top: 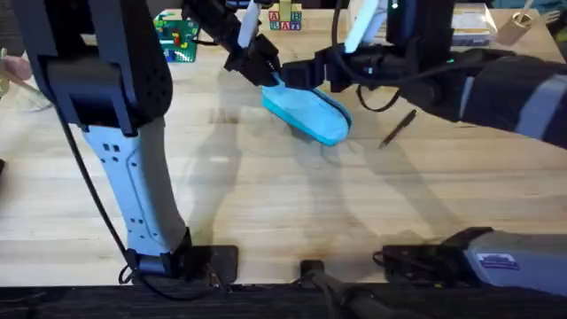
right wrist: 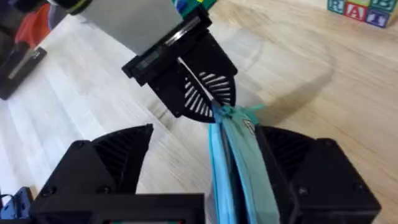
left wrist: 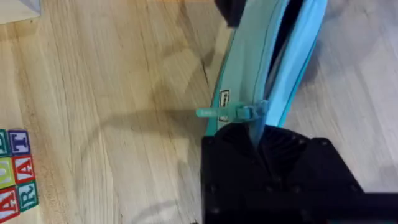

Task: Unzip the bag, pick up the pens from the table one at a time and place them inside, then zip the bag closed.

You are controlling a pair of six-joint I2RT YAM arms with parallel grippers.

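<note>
Far left on the table point(top: 266, 204): colourful brick toy point(top: 177, 37); letter blocks point(top: 284, 18) further right along the far edge, also visible in left wrist view point(left wrist: 15, 168) and right wrist view point(right wrist: 364, 9).

Left gripper point(top: 266, 73) reaching in from far left of centre, clamped narrow on the left end of the bag point(top: 307, 112). Left wrist view: black fingers point(left wrist: 273, 165) pinched on the bag fabric point(left wrist: 261, 56) right at the teal zipper pull point(left wrist: 230, 112); pull sticking out sideways just past the fingertips. Zipper seam showing a dark gap running away from the pull, so open along that stretch at least; how far it runs cannot be told.

Bag sky-blue, lying mid-table toward the far side, long axis slanting from far left to near right, left end lifted slightly into the left gripper.

Right gripper point(top: 332, 75) coming in from the right, just beyond the bag's far edge. Right wrist view: bag edge point(right wrist: 239, 168) sitting between the two black fingers point(right wrist: 298, 168), left gripper point(right wrist: 202, 93) straight ahead, touching the same end. Jaws fully open; fabric between them, but not gripped.

Right of the bag: one dark pen point(top: 398, 128) flat on the table, near but not touching, slanted. Clear plastic box point(top: 469, 27) at far right edge.
</note>
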